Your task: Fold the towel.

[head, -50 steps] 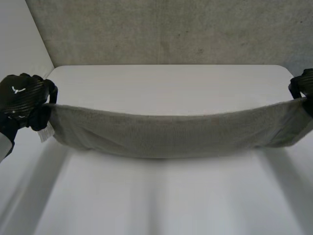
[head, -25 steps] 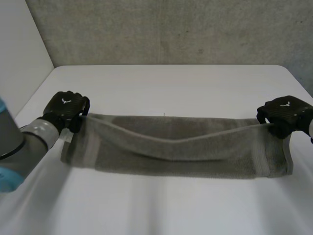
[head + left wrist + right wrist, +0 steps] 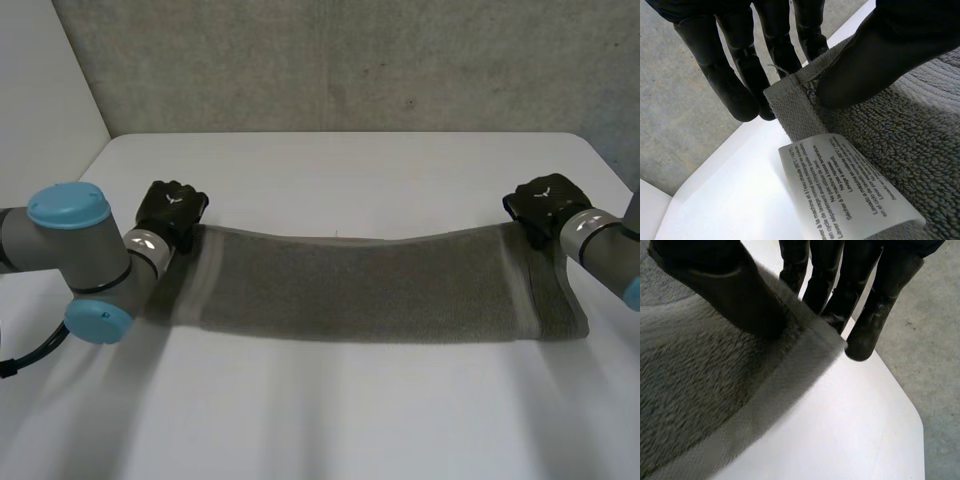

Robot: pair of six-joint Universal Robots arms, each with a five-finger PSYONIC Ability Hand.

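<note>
A grey towel [image 3: 365,285] lies as a long folded band across the middle of the white table [image 3: 340,420]. My left hand [image 3: 172,208] is at the band's far left corner. There the thumb [image 3: 875,60] presses the hem of the towel [image 3: 900,145] against the fingers [image 3: 737,82], and a white care label [image 3: 845,192] hangs just under the pinch. My right hand [image 3: 545,203] is at the far right corner. Its thumb [image 3: 725,287] sits on top of the towel [image 3: 700,390], and its fingers [image 3: 865,320] are behind the corner's edge.
A grey concrete wall [image 3: 340,60] rises behind the table's far edge. A white wall [image 3: 40,110] stands at the left. Bare tabletop [image 3: 330,180] lies beyond the towel, and more stretches in front of it. Both forearms reach in from the sides.
Both hands have carried the towel's upper edge down and away from me. The towel, which hung sagging between them a second ago, now has its middle down on the table, its far corners still held a little above it.
</note>
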